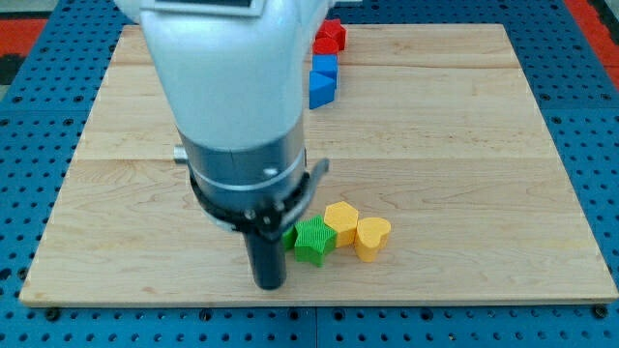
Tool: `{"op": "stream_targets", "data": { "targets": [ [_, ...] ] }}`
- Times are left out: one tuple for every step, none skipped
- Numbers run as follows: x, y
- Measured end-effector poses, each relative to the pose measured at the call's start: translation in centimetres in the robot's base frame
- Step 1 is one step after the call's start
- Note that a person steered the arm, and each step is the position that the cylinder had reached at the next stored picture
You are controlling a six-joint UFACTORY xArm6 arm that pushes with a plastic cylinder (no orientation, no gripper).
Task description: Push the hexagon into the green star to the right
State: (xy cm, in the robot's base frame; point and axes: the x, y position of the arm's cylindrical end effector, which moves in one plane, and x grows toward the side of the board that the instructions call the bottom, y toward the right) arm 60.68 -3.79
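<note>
My tip (pixel 270 284) rests on the worktop (pixel 464 145); no hand shows, so its state cannot be told. The green star (pixel 312 240) sits just right of my tip, touching the yellow hexagon (pixel 341 221), then a yellow heart (pixel 372 238). Far above: blue block (pixel 323 80), red block (pixel 329 37).

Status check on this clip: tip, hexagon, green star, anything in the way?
My tip low, just left of green star. Yellow hexagon touching star's right side. Yellow heart against hexagon's right. Red block, blue block far off at view's top.
</note>
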Motion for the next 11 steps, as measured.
{"op": "stream_targets", "data": {
  "targets": [
    [1.2, 1.9],
    [0.6, 9.2],
    [-1.0, 17.5],
    [-5.9, 19.4],
    [-11.2, 15.0],
    [-13.6, 10.4],
    [-12.7, 7.4],
    [-11.2, 7.2],
    [-10.1, 7.2],
    [-8.1, 7.2],
    [-8.9, 7.2]
  ]
}}
